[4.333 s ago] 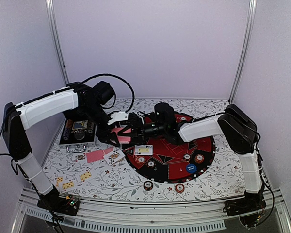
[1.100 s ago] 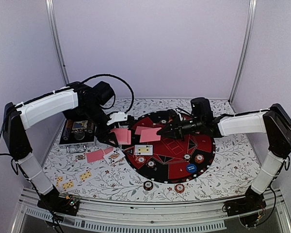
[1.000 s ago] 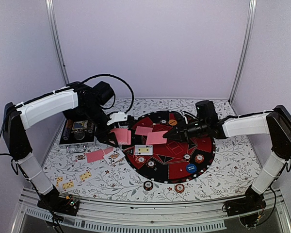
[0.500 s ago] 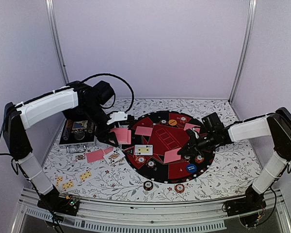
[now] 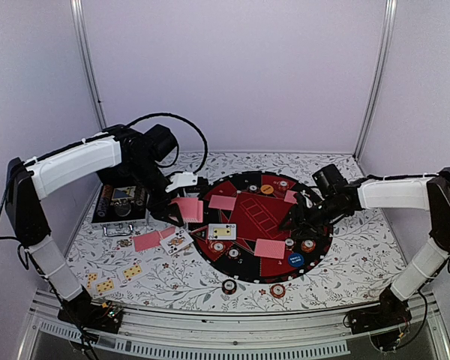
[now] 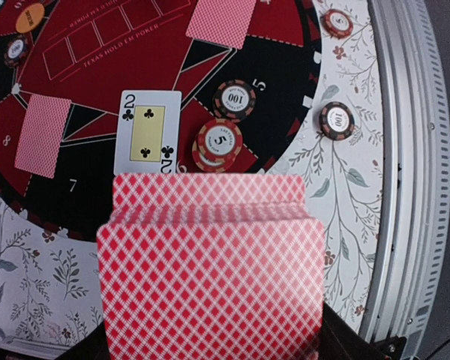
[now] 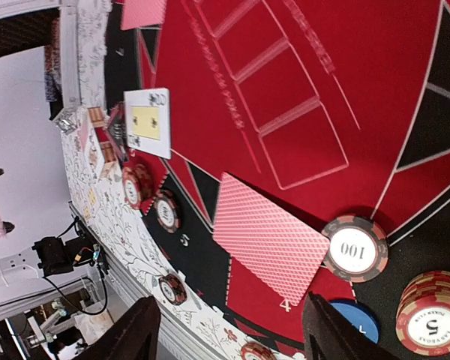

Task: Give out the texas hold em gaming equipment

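When lifting the released right pincer (image 7: 232, 319) away from the face-down card (image 7: 274, 238) on the mat (image 7: 285, 97) beside the 100 chip (image 7: 354, 249), beware dragging either askew; beware shedding from the deck (image 6: 210, 277) clenched in the left pincer (image 5: 174, 212).

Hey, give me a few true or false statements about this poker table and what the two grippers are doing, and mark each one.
1. The left gripper grips a stack of red-backed cards. True.
2. The right gripper is clamped on a card. False: its jaws stand open, and the face-down card lies flat on the mat beneath.
3. The face-up card on the mat is a two of clubs. True.
4. The blue disc sits off the mat. False: it lies on the mat, by its near edge.
5. Two chips lie on the tablecloth just off the mat's near edge. True.
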`<state>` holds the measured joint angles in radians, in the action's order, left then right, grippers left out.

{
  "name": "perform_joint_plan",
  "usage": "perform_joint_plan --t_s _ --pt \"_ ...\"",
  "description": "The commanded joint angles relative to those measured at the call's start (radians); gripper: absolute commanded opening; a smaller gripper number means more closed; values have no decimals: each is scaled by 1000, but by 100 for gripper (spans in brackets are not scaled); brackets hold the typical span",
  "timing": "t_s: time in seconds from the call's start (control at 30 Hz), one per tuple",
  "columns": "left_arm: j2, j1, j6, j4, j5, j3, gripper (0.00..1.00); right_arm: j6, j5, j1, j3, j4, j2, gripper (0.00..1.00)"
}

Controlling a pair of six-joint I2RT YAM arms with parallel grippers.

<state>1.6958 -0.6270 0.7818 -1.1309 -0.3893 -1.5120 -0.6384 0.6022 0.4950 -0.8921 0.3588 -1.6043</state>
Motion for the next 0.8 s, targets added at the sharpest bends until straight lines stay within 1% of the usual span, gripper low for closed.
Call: perform_joint_plan --t_s 0.0,0.13,0.2,0.33,0.47,0.57,0.77 --pt "6 1 4 -2 -26 -20 37 5 -50 7 -91 34 98 72" --pt "8 0 -2 4 -31 -20 37 -99 36 79 -129 -152 91 81" --pt "11 0 -6 5 -34 -21 38 -154 88 130 -169 -247 47 84" --pt "12 0 -9 10 -35 -22 37 -261 156 221 -269 -411 -106 87" --pt "14 0 -14 13 -36 -29 37 -356 200 276 -371 -522 -238 88" --pt "14 0 -17 16 -35 -30 37 -395 219 312 -424 -574 -317 88" --pt "19 0 -18 23 -28 -25 37 -455 244 358 -482 -657 -406 88"
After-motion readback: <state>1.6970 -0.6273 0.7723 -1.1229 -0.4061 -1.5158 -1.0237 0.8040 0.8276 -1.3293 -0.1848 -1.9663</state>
